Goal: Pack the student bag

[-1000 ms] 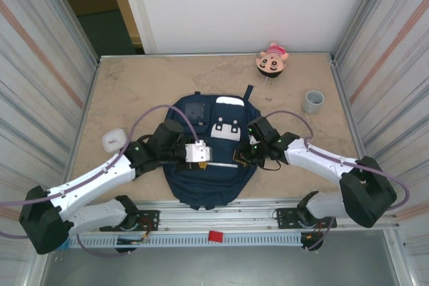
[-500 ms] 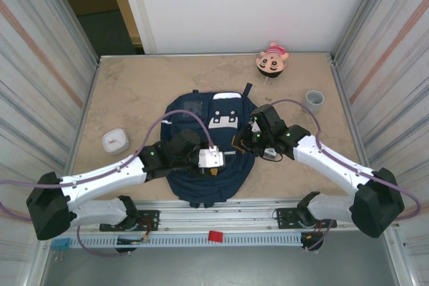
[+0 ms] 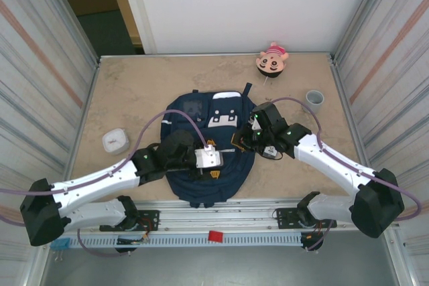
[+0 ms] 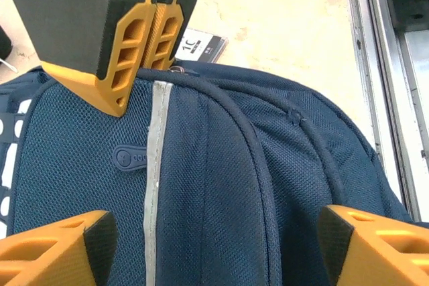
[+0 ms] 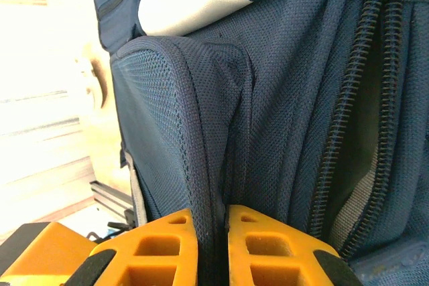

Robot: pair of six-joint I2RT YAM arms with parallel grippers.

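Slippage of student bag [image 3: 231, 175] fabric from right gripper [image 5: 204, 246], clamped on seemingly thin fold, if tugged; left gripper [image 4: 214, 246] spread wide, empty.

The student bag [image 4: 221, 185] is navy cloth in a coarse open mesh weave, matt, with smooth rounded piping along its seams. A grey strip [image 4: 155, 165] down it looks slick and faintly shiny. Its zipper [image 5: 365, 92] shows 2 rows of dark, slightly glossy teeth. The left gripper [image 4: 214, 249] and right gripper [image 5: 212, 232] have fingers of matt orange moulded plastic. The table [image 3: 134, 92] is smooth, beige and marbled; the near rail [image 3: 221, 222] is brushed metal.
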